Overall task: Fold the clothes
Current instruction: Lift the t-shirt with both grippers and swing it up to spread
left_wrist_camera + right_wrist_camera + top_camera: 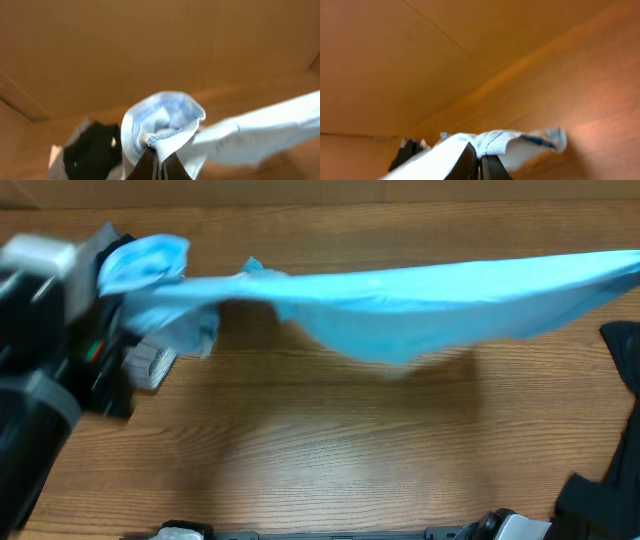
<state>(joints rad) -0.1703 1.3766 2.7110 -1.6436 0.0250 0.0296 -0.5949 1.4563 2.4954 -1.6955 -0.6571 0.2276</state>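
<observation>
- Looming nearest the overhead lens, the left arm (40,380) is filling the left edge, blurred because it is standing raised well above the table (300,460).
- At its tip the left gripper (156,164) is pinching a bunched edge of the sky-blue T-shirt (420,305). Its fingers are pressing together on the cloth, so the corner is not slipping out under tension.
- Below and to the left of that grip, a heap of black and grey clothes (92,152) is lying on the table. Blur is making the count hard; it is probably two pieces.
- Across the middle, the T-shirt is hanging in the air as a stretched band, its belly sagging toward the wood. Holding it up this way is letting the fabric fall open, which I judge to be preparation for laying it flat to fold.
- At the right end, outside the overhead view, the right gripper (481,164) is clamping the opposite ribbed edge. Its fingers are closing tight on the cloth and pulling against the left one.
- Along the right edge a black garment (622,355) is lying aside, away from the middle where the shirt would be laid.
</observation>
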